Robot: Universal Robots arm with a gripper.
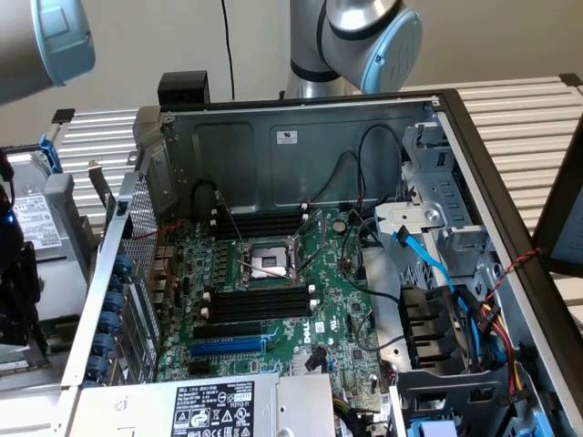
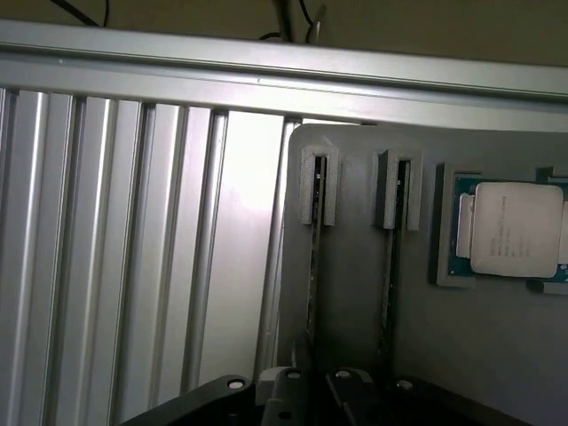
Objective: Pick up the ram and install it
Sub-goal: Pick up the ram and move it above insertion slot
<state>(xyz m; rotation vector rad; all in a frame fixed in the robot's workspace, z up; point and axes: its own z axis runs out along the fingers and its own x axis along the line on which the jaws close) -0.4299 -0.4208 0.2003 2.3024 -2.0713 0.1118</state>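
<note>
Ram [image 2: 314,266] stands on edge in the gray holder [image 2: 355,293], in the slot farther from the processor [image 2: 515,229]. A second stick [image 2: 389,266] occupies the nearer slot. The holder lies on the ribbed worktop [image 2: 133,248]. The end effector [image 2: 315,390] sits at one end of the ram; whether it is spread or pinching cannot be determined. In the exterior view, the motherboard [image 1: 273,291] lies at frame centre.

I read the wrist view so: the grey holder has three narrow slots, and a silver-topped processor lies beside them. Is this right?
Not quite. The wrist view shows two narrow slots in the grey holder, not three. The silver-topped processor does lie beside them.
</note>
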